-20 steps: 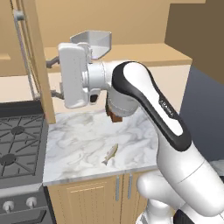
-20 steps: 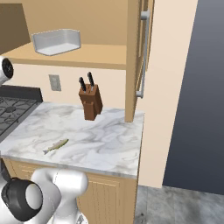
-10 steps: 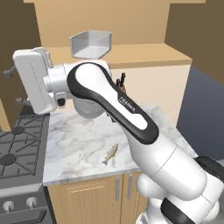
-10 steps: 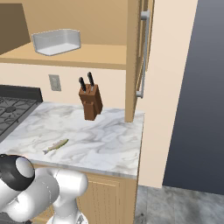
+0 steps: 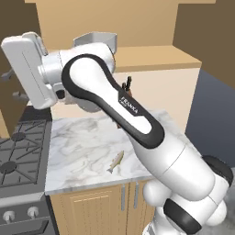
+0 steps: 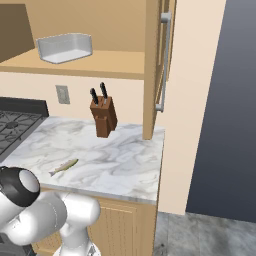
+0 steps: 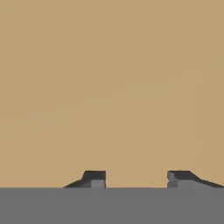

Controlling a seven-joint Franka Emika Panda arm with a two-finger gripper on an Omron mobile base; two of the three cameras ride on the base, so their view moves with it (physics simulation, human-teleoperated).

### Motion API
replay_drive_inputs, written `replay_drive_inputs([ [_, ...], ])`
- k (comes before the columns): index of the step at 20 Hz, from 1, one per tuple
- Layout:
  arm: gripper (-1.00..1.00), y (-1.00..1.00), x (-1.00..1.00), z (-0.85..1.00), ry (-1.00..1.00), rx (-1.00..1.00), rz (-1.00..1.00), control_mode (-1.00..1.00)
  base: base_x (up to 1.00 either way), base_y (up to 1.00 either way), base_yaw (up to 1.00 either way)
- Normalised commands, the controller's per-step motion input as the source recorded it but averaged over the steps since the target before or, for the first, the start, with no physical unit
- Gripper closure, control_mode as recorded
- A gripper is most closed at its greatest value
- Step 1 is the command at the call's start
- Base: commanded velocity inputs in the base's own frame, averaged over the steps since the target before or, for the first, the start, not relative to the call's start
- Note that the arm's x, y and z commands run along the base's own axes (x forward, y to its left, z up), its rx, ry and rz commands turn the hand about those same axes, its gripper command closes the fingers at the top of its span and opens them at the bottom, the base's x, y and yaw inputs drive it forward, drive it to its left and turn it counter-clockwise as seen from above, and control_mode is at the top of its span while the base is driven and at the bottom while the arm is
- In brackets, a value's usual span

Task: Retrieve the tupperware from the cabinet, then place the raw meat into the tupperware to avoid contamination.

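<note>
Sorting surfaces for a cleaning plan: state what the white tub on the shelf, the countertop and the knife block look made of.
White rectangular tub: likely plastic, matte, with smooth thin walls and rounded corners.
White grey-veined countertop: looks like polished marble, or a stone imitation.
Brown slanted knife block: apparently wood, plain brown and satin, with dark handles sticking out.

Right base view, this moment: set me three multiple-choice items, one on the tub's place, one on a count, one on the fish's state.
1. Where is the tupperware?
A. on the cabinet shelf
B. on the counter
C. on the stove

2. How many knife handles rise from the knife block?
A. none
B. two
C. five

3. The raw meat is:
A. inside the tub
B. hanging from a hook
C. lying bare on the marble counter

Key: 1 A, it stands on the wooden shelf; 2 B, two dark handles show; 3 C, it lies flat near the front edge.
</note>
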Motion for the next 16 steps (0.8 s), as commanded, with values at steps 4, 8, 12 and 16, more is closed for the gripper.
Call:
replay_drive_inputs([
  [4,-1.0,-0.23,-0.12,0.02,0.1,-0.02,-0.13,-1.0,0.0,0.0,0.0],
  [8,-1.0,-0.36,-0.24,0.08,0.06,-0.06,-0.15,-1.0,0.0,0.0,0.0],
  [12,-1.0,-0.44,-0.27,0.11,0.05,-0.06,-0.16,-1.0,0.0,0.0,0.0],
  [16,-1.0,-0.52,-0.26,0.05,0.03,-0.07,-0.16,-1.0,0.0,0.0,0.0],
])
